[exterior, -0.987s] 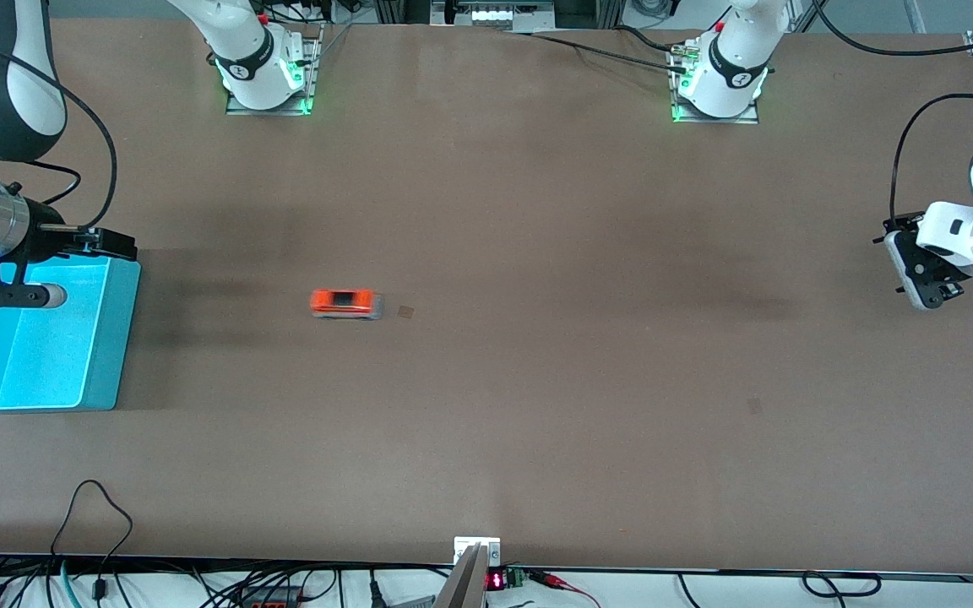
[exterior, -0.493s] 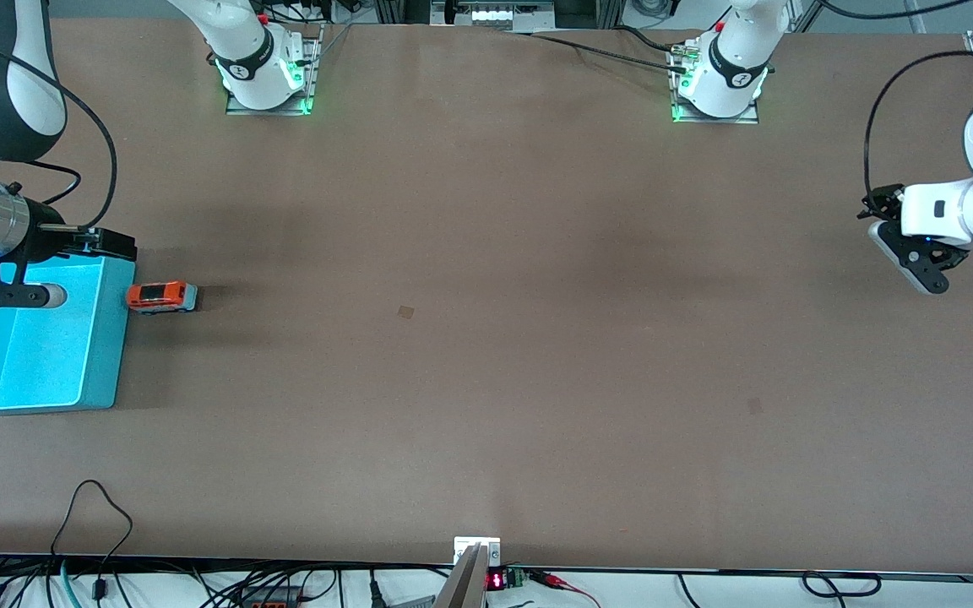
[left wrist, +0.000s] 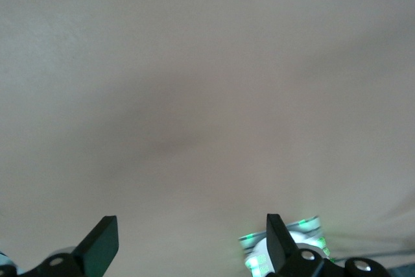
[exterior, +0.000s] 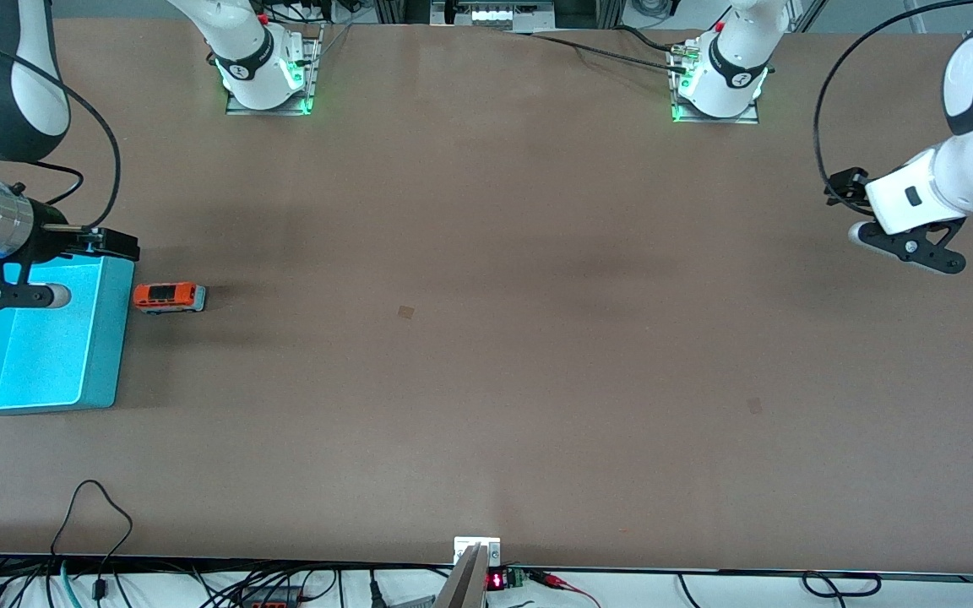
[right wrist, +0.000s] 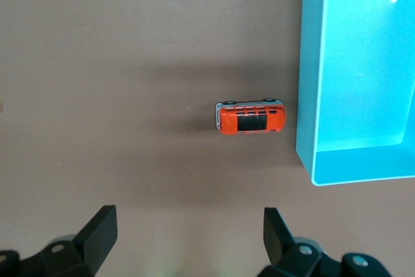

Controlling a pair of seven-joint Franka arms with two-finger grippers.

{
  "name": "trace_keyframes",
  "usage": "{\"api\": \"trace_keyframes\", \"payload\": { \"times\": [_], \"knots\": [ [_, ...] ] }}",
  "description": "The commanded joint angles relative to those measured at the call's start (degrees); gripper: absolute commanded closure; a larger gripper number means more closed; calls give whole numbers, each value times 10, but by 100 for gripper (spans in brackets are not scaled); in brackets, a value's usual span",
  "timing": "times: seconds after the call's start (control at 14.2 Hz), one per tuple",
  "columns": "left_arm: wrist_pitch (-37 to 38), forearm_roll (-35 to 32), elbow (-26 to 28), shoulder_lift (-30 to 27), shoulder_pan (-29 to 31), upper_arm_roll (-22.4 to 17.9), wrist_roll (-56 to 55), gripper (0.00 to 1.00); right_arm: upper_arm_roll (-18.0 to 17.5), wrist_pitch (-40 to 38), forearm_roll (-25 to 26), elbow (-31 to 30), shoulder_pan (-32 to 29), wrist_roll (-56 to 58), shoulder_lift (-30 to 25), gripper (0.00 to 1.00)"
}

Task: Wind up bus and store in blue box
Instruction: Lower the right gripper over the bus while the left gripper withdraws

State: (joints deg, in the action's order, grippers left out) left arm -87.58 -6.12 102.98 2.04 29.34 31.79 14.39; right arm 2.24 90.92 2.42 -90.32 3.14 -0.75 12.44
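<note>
Moved: bus rolled back slightly from blue box, now just beside its wall, not touching; left arm raised and swung toward table edge.
Bus: on table, outside box, ahead of right gripper's spread jaws.
Right gripper: over box's edge, jaws wide, empty.
Left gripper: over bare table at left arm's end, jaws wide, empty.
</note>
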Motion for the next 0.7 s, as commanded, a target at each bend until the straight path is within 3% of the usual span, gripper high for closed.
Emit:
{"api": "trace_keyframes", "payload": {
  "times": [0.0,0.21,0.49,0.63],
  "knots": [
    [23,15,-58,26,4,31,-88,0,0,4,-4,0,29,15,15,0],
    [22,26,-122,53,-4,50,-106,0,6,19,-43,-2,21,110,36,0],
    [18,19,-181,87,-10,51,-187,0,-12,85,-50,-77,-9,246,21,0],
    [-14,20,-169,76,-58,12,-204,0,-32,104,-50,-107,-52,341,19,0]
  ]
}}
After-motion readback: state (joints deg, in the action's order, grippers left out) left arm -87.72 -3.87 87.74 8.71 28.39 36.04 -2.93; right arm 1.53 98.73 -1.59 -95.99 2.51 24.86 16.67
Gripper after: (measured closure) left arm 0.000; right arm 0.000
